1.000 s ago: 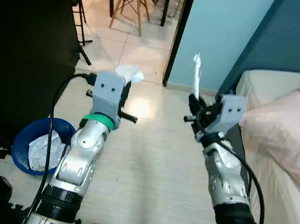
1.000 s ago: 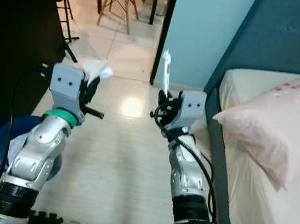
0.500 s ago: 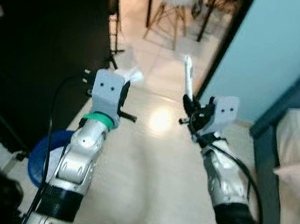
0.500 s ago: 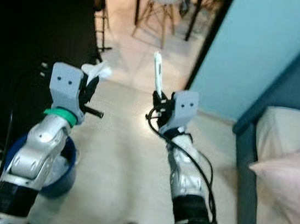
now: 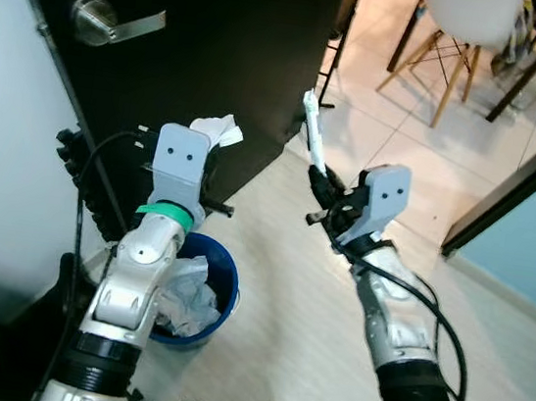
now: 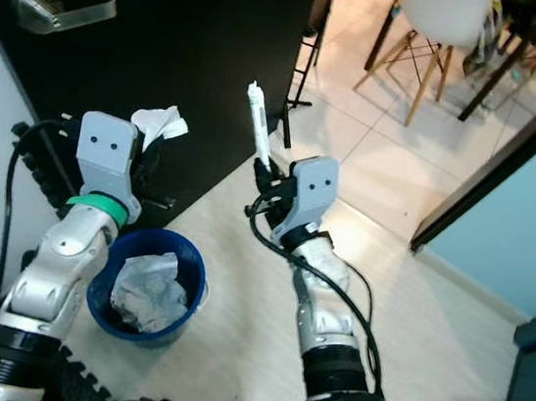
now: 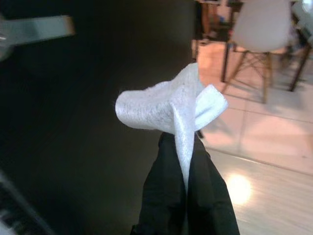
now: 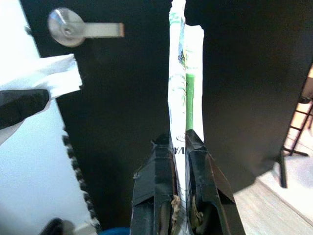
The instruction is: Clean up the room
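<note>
Near the black door, the left gripper pinches a crumpled tissue; the right gripper pinches what looks like a folded, printed wrapper. Both should be lowered over the blue bin at near left before releasing.

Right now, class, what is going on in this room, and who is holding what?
A humanoid robot is tidying up, carrying rubbish in both grippers. Its left gripper is shut on a crumpled white tissue, held up in front of the black door. Its right gripper is shut on a long folded, printed wrapper, which points upward. Below the left arm stands a blue bin on the floor, already holding crumpled paper. Neither piece has been dropped in yet.
</note>
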Controlling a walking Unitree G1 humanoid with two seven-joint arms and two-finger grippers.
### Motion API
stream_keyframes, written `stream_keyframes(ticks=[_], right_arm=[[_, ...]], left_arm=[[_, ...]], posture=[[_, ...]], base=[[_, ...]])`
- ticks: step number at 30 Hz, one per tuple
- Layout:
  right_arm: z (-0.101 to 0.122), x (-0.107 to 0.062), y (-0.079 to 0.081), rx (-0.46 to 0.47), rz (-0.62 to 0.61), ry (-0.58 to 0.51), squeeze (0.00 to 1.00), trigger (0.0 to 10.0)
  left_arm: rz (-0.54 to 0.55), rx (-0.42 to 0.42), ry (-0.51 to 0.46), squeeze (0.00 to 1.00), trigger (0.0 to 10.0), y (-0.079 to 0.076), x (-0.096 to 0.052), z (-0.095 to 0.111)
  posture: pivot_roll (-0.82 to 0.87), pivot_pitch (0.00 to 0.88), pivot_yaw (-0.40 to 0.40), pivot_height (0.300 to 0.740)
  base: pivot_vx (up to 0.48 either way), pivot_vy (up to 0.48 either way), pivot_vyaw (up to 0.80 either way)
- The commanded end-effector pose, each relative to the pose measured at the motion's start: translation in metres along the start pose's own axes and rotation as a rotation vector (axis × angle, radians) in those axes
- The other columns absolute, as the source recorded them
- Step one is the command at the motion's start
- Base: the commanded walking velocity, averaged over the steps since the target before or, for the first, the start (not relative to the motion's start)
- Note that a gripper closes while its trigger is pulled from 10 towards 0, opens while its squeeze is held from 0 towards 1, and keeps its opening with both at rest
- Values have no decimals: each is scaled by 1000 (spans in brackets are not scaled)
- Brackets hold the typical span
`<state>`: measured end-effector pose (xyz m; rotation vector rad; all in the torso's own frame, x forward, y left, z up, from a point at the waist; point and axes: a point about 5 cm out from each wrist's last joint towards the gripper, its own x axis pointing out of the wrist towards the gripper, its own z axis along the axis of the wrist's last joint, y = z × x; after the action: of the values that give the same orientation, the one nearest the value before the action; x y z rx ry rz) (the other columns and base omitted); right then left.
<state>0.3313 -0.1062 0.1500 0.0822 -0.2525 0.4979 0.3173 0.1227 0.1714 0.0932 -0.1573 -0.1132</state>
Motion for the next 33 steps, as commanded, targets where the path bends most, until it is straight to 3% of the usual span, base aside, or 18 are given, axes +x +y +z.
stream_keyframes(ticks=[1, 8, 17, 26, 33], right_arm=[[-4, -4, -5, 13, -30, 15, 0, 10000], [-11, -5, -2, -6, -15, 47, 0, 10000], [-16, -8, -7, 5, -82, 63, 0, 10000], [-16, -10, -11, -23, -127, 66, 0, 10000], [-13, -7, -10, 20, -156, 30, 0, 10000]], left_arm=[[-13, 6, 22, 0, 10000, -3, -1, -4], [-18, 10, 60, 0, 10000, -3, -3, -11], [-44, 7, 142, 0, 10000, 0, -8, -29], [-43, 19, 126, 0, 10000, 1, -5, -26], [-28, 24, 115, 0, 10000, 3, -2, -24]], posture=[[-9, 5, 14, 740], [-9, 12, 15, 740], [-12, 33, 14, 740], [-12, 41, 15, 740], [-11, 41, 17, 740]], base=[[0, 0, 0], [0, 0, 0], [0, 0, 0], [0, 0, 167], [435, 0, 429]])
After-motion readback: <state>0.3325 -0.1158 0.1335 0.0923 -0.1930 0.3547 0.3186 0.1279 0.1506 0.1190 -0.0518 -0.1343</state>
